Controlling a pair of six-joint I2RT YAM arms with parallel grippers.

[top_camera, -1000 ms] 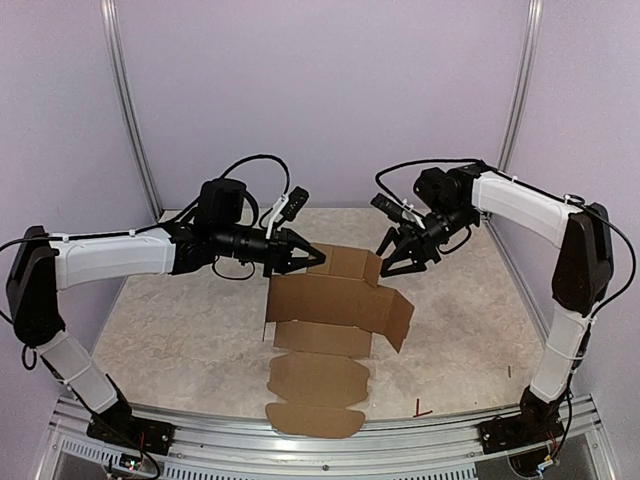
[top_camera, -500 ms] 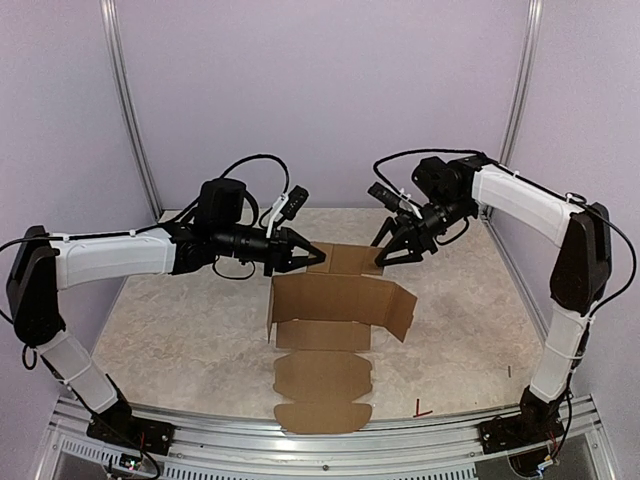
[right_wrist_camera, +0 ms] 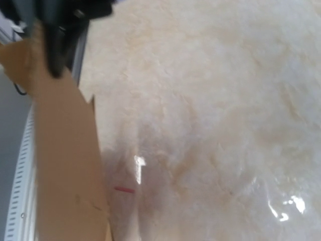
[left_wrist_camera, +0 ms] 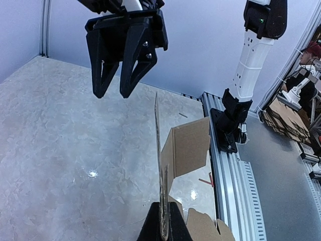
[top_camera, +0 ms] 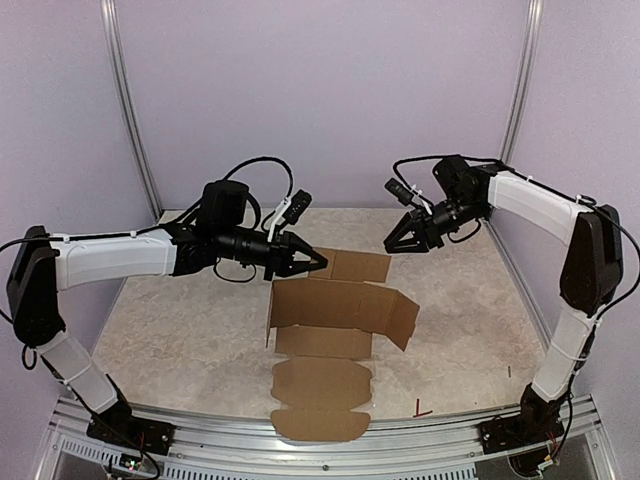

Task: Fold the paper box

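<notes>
The box, judged light, thin and easily creased, is shown half-folded on the table, a raised panel's edge pinched by the left gripper; the right gripper is held beyond, partly spread and empty; panel edges near creases are judged the safest hold.

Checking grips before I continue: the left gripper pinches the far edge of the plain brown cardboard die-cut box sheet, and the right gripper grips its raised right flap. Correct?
No. The left gripper does pinch the plain brown cardboard die-cut box sheet, but the right gripper grips nothing: it hangs clear of the raised right flap. The top external view shows the gap.
</notes>
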